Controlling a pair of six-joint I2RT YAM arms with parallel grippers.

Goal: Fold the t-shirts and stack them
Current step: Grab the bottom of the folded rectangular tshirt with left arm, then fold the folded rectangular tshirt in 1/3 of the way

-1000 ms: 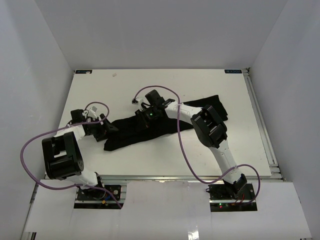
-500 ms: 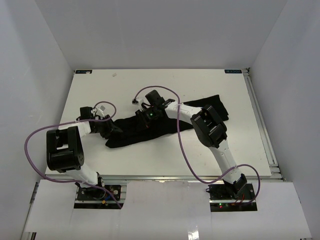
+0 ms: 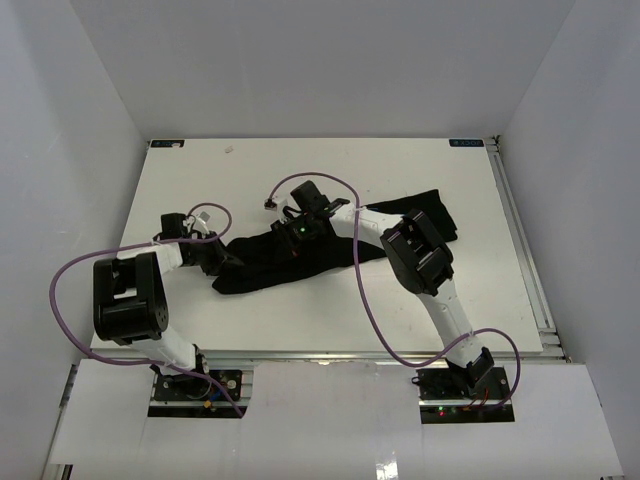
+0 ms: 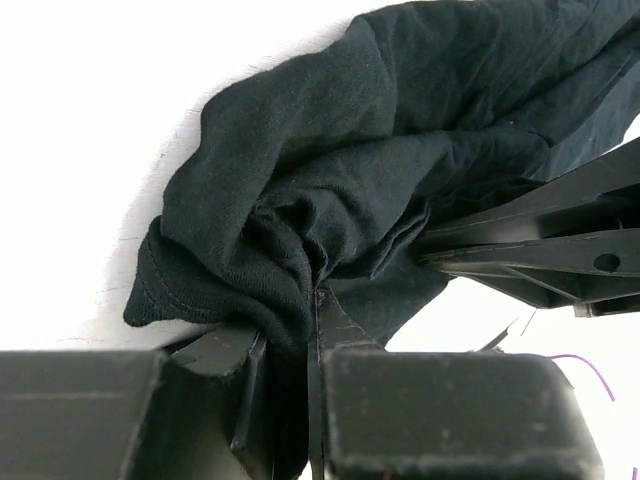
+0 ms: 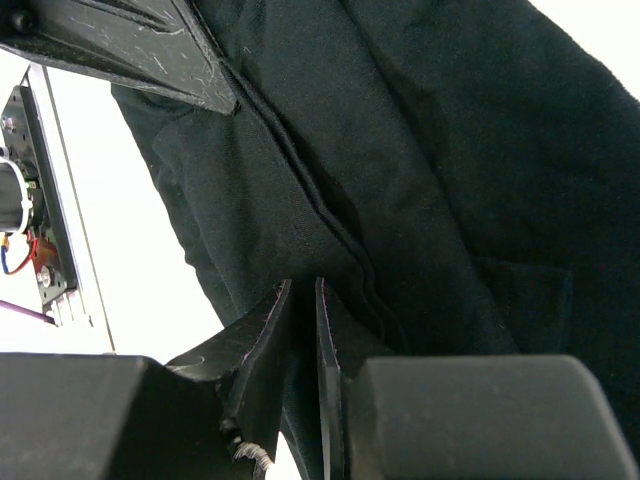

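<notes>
A plain black t-shirt [image 3: 330, 245] lies bunched in a long band across the middle of the white table [image 3: 300, 180]. My left gripper [image 3: 222, 257] sits at its left end, shut on a gathered fold of the t-shirt [image 4: 330, 180]; the fabric is pinched between the jaws in the left wrist view [image 4: 295, 330]. My right gripper [image 3: 298, 238] is over the shirt's middle, jaws nearly together with a fold of the t-shirt [image 5: 420, 170] held between them [image 5: 303, 300].
The table's metal rail [image 3: 520, 250] runs along the right side. White walls enclose the table on three sides. Purple cables [image 3: 70, 290] loop from both arms. The left arm's fingers [image 5: 130, 50] show at the top of the right wrist view.
My left gripper has slid right onto the shirt's left end and closed on a fold of it. The right gripper has kept its hold and barely moved.
</notes>
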